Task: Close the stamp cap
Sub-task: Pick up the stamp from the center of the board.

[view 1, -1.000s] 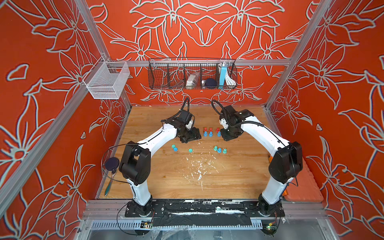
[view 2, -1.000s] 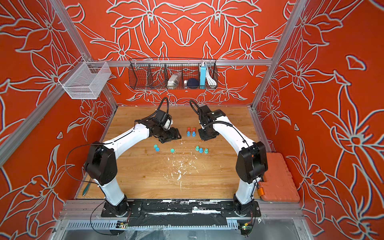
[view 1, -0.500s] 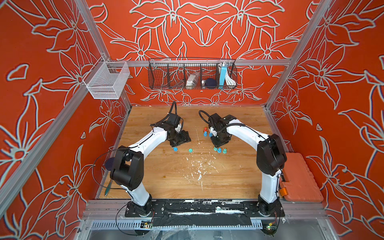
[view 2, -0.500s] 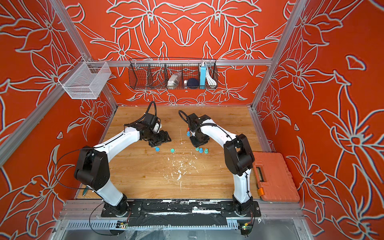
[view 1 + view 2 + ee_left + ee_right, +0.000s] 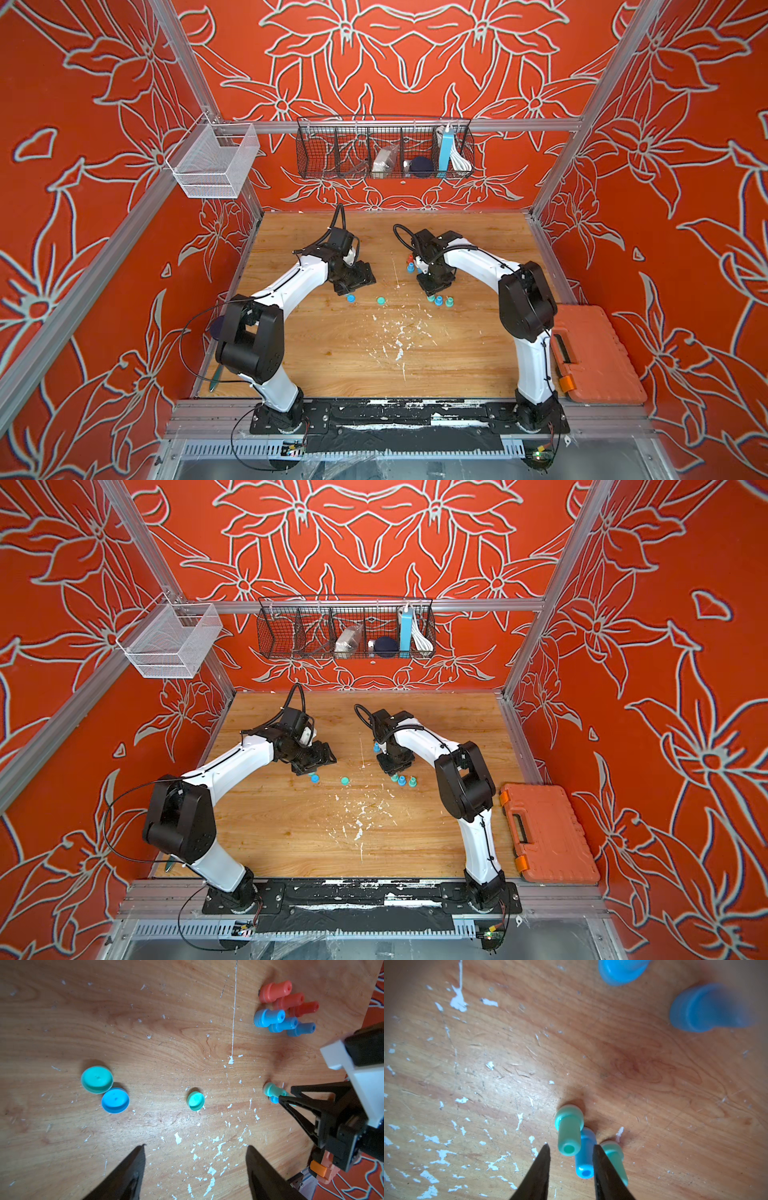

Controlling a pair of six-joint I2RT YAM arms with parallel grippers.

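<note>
Both top views hide the fingertips of the left gripper (image 5: 345,289) and right gripper (image 5: 434,286); left wrist view: left jaws wide, empty, a cap (image 5: 196,1101) well apart from the green stamp (image 5: 270,1089), which the right gripper half hides; right wrist view: right jaws slightly parted, empty, just above that stamp.

On my right wrist cam the two blue stamps (image 5: 704,1009) at the top are a bit soft, one chopped by the frame edge. My right gripper (image 5: 570,1145) covers half a green stamp (image 5: 614,1157). In both top views the caps (image 5: 380,300) are specks.
</note>
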